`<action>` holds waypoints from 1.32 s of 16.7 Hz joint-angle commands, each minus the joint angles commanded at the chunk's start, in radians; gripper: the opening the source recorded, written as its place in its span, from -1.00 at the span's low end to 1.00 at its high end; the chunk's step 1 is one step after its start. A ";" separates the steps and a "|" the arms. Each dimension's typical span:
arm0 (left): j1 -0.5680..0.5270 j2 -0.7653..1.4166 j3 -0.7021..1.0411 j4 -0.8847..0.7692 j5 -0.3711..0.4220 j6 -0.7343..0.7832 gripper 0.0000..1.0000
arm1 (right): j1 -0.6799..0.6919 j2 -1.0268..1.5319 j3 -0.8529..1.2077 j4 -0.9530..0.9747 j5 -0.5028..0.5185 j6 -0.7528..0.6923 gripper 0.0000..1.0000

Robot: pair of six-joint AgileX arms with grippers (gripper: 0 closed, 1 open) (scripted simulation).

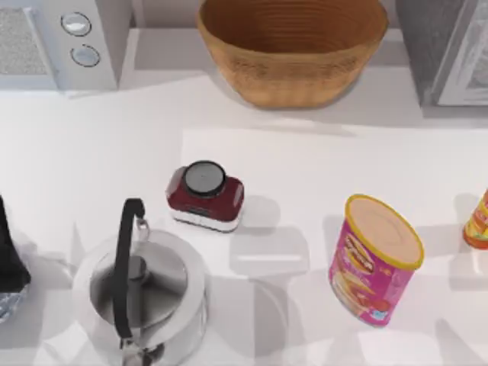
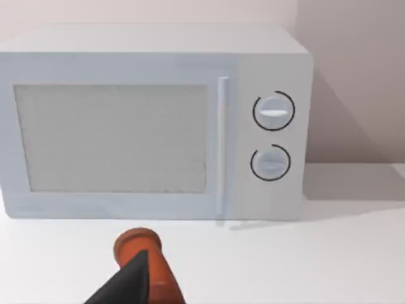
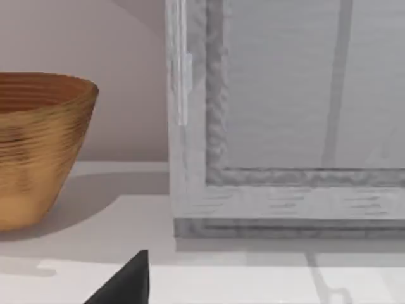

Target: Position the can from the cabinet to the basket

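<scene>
The can is in view at the front right. The grey speckled cabinet (image 1: 438, 46) stands at the back right, and its white-framed door (image 3: 285, 126) faces my right wrist camera from close by. The wide woven basket (image 1: 293, 49) sits at the back centre, also seen as basket (image 3: 38, 145) left of the cabinet. A dark tip of my right gripper (image 3: 130, 282) shows low in the right wrist view, short of the cabinet. My left gripper (image 2: 126, 285) points at the white microwave, with an orange-red cylinder (image 2: 136, 247) just ahead of it. My left arm (image 1: 11, 259) is at the left edge.
The white microwave (image 1: 61, 38) with two knobs fills the back left. On the table stand a steel kettle (image 1: 141, 293) at the front left, a dark red jar (image 1: 206, 194) in the middle, a big pink canister (image 1: 374, 259) and an orange bottle (image 1: 478, 221) at the right.
</scene>
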 joint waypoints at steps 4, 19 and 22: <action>0.000 0.000 0.000 0.000 0.000 0.000 1.00 | 0.005 0.026 0.032 -0.006 0.003 0.001 1.00; 0.000 0.000 0.000 0.000 0.000 0.000 1.00 | 0.130 0.936 1.206 -0.296 0.138 0.011 1.00; 0.000 0.000 0.000 0.000 0.000 0.000 1.00 | 0.154 1.115 1.452 -0.354 0.165 0.012 1.00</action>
